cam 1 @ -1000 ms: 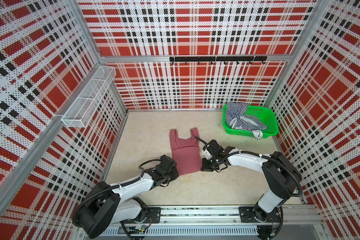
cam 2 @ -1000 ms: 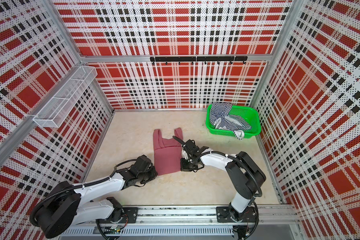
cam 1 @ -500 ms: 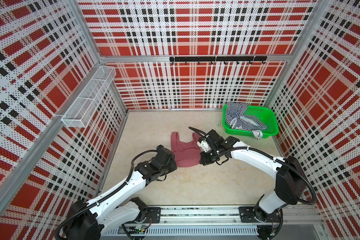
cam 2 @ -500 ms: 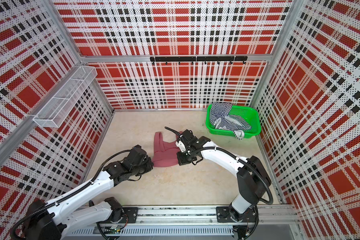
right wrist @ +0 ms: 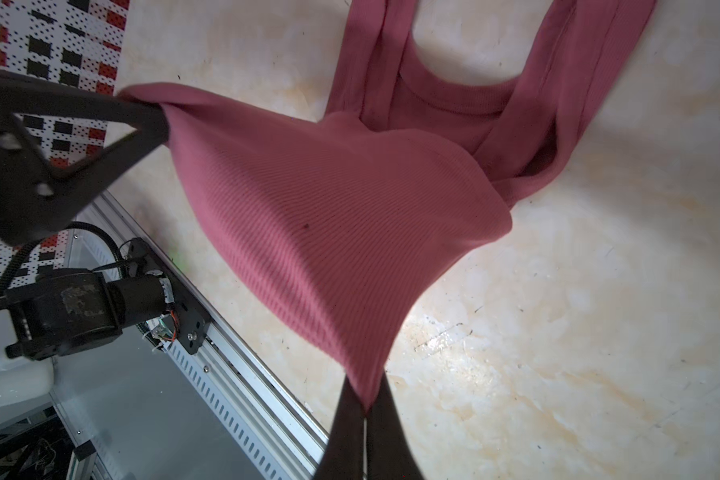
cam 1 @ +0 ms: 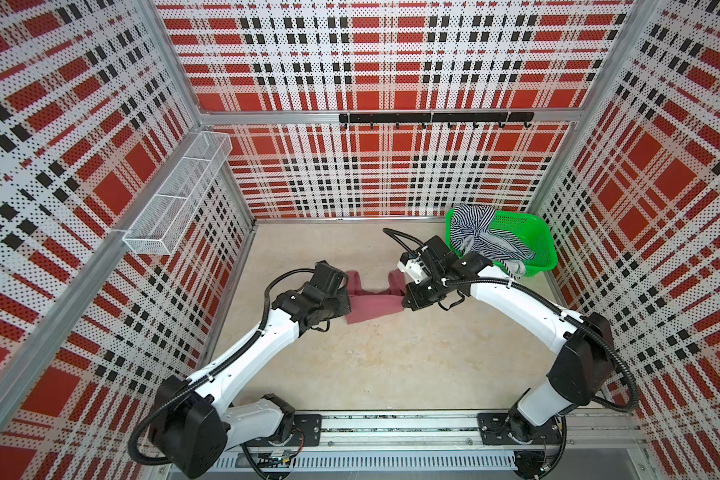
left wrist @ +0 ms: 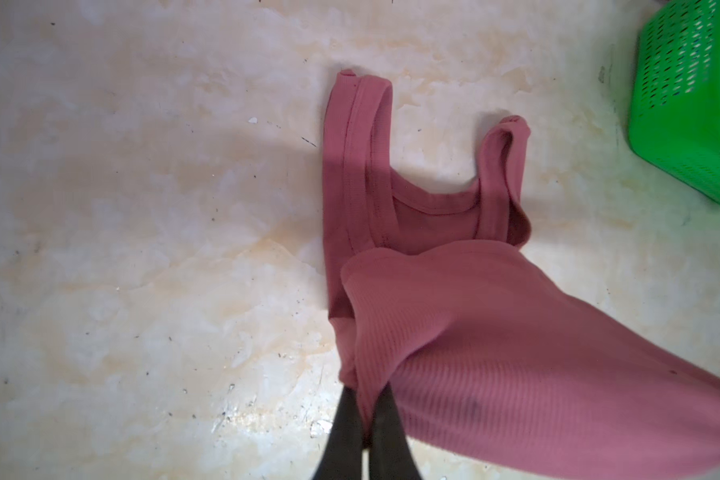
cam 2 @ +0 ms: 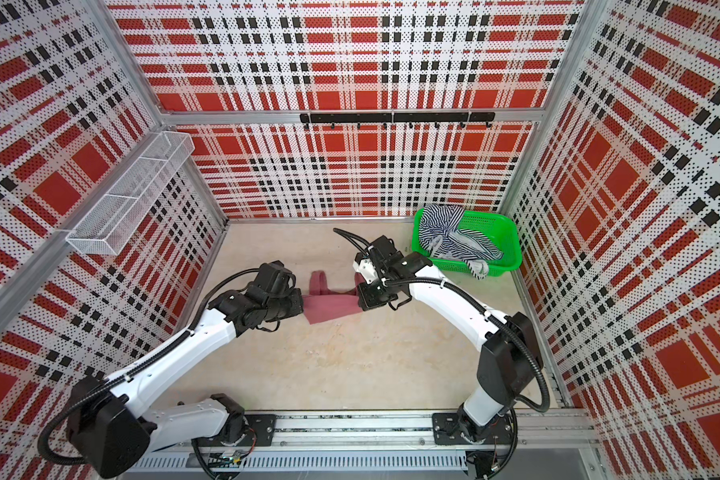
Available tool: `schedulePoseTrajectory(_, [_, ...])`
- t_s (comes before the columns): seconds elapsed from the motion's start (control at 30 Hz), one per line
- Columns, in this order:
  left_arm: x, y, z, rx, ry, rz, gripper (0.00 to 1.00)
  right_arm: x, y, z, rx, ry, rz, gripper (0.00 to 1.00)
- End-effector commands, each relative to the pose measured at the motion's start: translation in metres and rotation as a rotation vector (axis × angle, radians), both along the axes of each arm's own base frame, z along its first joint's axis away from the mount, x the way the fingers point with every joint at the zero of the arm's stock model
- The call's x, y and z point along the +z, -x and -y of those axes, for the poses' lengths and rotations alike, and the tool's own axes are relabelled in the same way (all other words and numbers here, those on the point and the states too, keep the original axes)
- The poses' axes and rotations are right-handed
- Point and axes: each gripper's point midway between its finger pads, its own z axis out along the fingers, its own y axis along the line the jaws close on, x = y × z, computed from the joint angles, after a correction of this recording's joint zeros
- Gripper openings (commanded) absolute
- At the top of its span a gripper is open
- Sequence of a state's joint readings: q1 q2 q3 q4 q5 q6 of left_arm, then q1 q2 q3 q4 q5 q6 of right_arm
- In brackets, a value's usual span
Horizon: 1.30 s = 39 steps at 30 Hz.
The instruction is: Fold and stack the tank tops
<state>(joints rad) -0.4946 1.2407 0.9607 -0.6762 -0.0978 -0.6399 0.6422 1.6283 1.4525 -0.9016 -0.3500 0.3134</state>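
Left pincer (left wrist: 366, 405) and right pincer (right wrist: 364, 401) both squeezed shut on bottom corners of pink tank top (cam 1: 371, 309), stretched between them; other end lying on table (cam 1: 391, 365).

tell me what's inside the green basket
The striped tank top, crumpled, with one part draped over the rim of the green basket. Whatever lies beneath it is covered.

My two top views hang high above the front rail (cam 1: 391, 424) and look steeply down toward the plaid back wall (cam 1: 391, 62). Set side by side, they share the whole cell. My left wrist camera sits close behind the left gripper (left wrist: 366, 399), looking over the tabletop (left wrist: 142, 249) toward the green basket (left wrist: 691, 104). My right wrist camera, equally close behind the right gripper (right wrist: 364, 399), faces the left gripper and front rail. Both wrist views share the rose tank top (left wrist: 495, 353).
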Motion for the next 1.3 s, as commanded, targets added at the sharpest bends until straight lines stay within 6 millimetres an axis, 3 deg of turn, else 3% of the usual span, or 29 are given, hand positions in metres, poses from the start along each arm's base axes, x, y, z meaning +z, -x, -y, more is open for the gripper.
schedulePoseTrajectory(0.0, [0.006, -0.021, -0.007, -0.036, -0.05, 0.041, 0.0, -0.01, -0.014, 0.012, 0.002, 0.059, -0.011, 0.0])
schedulePoseTrajectory(0.43, [-0.007, -0.094, -0.001, -0.102, -0.082, 0.068, 0.0, -0.033, -0.082, 0.013, -0.02, 0.075, -0.011, 0.0])
schedulePoseTrajectory(0.77, [-0.049, -0.15, 0.0, -0.129, -0.079, 0.065, 0.0, -0.06, -0.14, 0.01, -0.046, 0.076, 0.033, 0.0])
schedulePoseTrajectory(0.8, [-0.05, -0.159, -0.001, -0.122, -0.079, 0.077, 0.02, -0.064, -0.148, 0.008, -0.043, 0.076, 0.041, 0.0])
schedulePoseTrajectory(0.87, [-0.047, -0.177, -0.001, -0.112, -0.088, 0.113, 0.29, -0.071, -0.164, 0.013, -0.052, 0.104, 0.057, 0.06])
schedulePoseTrajectory(0.93, [-0.029, -0.193, 0.002, -0.111, -0.085, 0.177, 0.51, -0.071, -0.185, 0.028, -0.117, 0.161, 0.086, 0.23])
schedulePoseTrajectory(1.0, [-0.004, -0.203, 0.001, -0.097, -0.105, 0.239, 0.63, -0.063, -0.198, 0.037, -0.178, 0.179, 0.132, 0.45])
schedulePoseTrajectory(1.03, [0.01, -0.205, -0.003, -0.079, -0.115, 0.266, 0.66, -0.06, -0.201, 0.04, -0.194, 0.188, 0.157, 0.5])
schedulePoseTrajectory(1.13, [0.03, -0.195, -0.011, -0.043, -0.121, 0.284, 0.66, -0.054, -0.194, 0.043, -0.214, 0.195, 0.165, 0.54])
schedulePoseTrajectory(1.2, [0.026, -0.18, -0.004, -0.031, -0.075, 0.274, 0.64, -0.053, -0.186, 0.04, -0.228, 0.189, 0.181, 0.53])
schedulePoseTrajectory(1.27, [0.014, -0.163, 0.014, -0.032, -0.009, 0.264, 0.6, -0.052, -0.174, 0.024, -0.232, 0.133, 0.187, 0.49])
